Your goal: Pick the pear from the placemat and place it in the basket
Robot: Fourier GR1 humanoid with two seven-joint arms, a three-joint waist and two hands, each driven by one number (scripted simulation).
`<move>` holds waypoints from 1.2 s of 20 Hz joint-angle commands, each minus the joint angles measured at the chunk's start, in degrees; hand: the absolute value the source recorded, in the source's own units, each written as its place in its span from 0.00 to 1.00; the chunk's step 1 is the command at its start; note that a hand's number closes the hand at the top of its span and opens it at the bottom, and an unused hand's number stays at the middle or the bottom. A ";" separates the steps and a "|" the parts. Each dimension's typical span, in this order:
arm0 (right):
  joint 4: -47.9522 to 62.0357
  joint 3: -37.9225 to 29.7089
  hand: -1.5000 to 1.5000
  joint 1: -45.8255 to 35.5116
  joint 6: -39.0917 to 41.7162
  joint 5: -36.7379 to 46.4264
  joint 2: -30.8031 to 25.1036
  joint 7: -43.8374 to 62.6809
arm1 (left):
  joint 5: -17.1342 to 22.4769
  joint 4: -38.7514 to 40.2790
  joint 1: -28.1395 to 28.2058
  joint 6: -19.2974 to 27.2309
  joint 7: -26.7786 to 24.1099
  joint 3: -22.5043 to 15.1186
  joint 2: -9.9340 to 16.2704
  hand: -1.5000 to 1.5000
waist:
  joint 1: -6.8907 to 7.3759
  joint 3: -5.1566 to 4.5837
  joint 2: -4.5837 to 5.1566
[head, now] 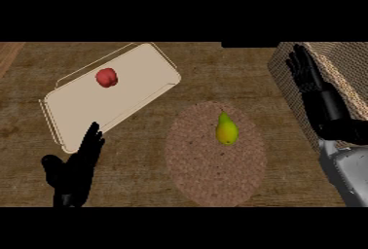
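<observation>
I see a yellow-green pear (pixel 227 129) lying on the round woven placemat (pixel 215 170); both hands, left hand (pixel 75 170) and right hand (pixel 316 92), are spread, holding nothing.

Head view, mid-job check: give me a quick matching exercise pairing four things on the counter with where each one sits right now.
Things:
1. pear
2. red fruit
3. left hand
4. basket

Places:
A. on the beige tray, upper left
B. far right edge, behind the right hand
C. on the round woven placemat, centre
D. lower left, fingers straight, just below the tray's near corner

Pairs: 1-C, 2-A, 3-D, 4-B
</observation>
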 commanded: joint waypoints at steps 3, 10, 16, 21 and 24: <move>7.71 -5.01 1.00 3.16 9.39 -14.41 7.79 -6.28 | -2.94 1.51 -5.20 -2.97 -0.33 1.91 5.13 0.50 | 2.21 0.96 2.45; 10.91 -5.43 0.00 1.72 22.91 -20.67 20.98 -26.72 | -3.60 6.23 -11.17 -8.09 1.42 2.77 9.28 0.50 | 2.29 0.79 2.36; 11.10 -6.15 0.00 -2.19 3.98 -9.80 15.20 -14.45 | -4.38 14.57 -19.61 -9.46 4.69 4.24 6.67 0.50 | 0.62 0.50 1.45; 12.99 -3.06 0.00 -1.21 7.13 1.68 -4.46 -3.66 | -4.33 14.40 -16.53 -9.27 0.99 5.59 7.67 0.50 | 0.15 0.26 1.26; 13.86 -0.45 0.00 -2.65 16.81 3.96 -13.20 0.08 | -4.62 13.61 -15.27 -10.05 -0.59 4.51 6.92 0.50 | 1.35 0.34 1.37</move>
